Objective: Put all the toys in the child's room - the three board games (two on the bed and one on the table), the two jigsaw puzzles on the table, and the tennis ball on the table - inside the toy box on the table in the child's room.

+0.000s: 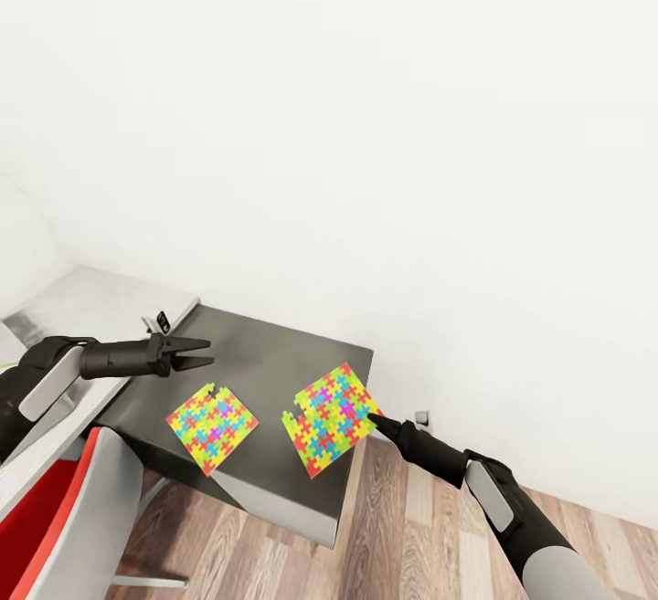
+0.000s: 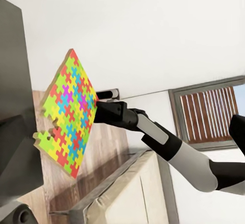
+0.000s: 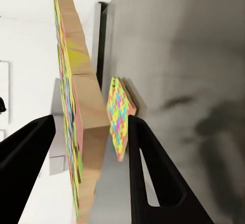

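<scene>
- While the right gripper sat right at the corner of the near puzzle, its two fingers straddled that puzzle's edge, one on each side. They looked narrowed around it, but I couldn't tell if they were actually clamped yet.
- That puzzle looked tipped up off the dark side unit at the gripper's end, at least going by the left wrist view, where it stood at a steep angle.
- Further out from that gripper, toward the robot's left, the second puzzle lay flat on the same dark top, near the first but not touching.
- The left gripper hovered above the side unit with its fingers spread and nothing between them, just back from the second puzzle, so I'd say that arm was the closer one for it.
- No toy box anywhere in these shots, so my guess was the carry would head left toward the white table.
</scene>
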You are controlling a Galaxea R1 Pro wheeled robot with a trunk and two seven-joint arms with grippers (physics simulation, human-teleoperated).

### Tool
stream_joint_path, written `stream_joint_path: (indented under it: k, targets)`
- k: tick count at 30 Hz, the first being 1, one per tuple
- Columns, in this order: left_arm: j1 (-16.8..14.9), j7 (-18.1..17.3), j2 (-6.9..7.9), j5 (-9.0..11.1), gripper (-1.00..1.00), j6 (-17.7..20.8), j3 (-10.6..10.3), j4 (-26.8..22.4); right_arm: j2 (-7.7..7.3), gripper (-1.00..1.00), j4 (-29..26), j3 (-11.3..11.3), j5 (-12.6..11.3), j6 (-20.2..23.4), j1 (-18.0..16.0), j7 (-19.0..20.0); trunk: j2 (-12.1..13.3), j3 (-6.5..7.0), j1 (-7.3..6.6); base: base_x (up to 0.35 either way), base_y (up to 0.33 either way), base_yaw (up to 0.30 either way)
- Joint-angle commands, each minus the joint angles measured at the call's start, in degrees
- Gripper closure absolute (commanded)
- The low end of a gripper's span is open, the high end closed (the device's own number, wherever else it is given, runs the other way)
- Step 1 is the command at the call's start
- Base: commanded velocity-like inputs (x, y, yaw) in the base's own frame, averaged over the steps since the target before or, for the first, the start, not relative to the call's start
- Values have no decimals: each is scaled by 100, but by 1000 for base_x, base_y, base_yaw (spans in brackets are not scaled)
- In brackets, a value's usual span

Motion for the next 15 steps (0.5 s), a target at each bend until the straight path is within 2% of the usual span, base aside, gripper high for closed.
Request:
stream_joint_path:
  k: [1, 15]
  targets:
    - [-9, -16, 7, 16, -100, 33, -17, 3, -4, 100, -1, 12, -40, 36, -4, -3, -10, 0, 4, 0, 0, 0]
    - [-9, -16, 8, -12, -100, 33, -8, 3, -5, 100, 8, 16, -46, -156, -3, -3, -10, 132, 4, 0, 0, 17]
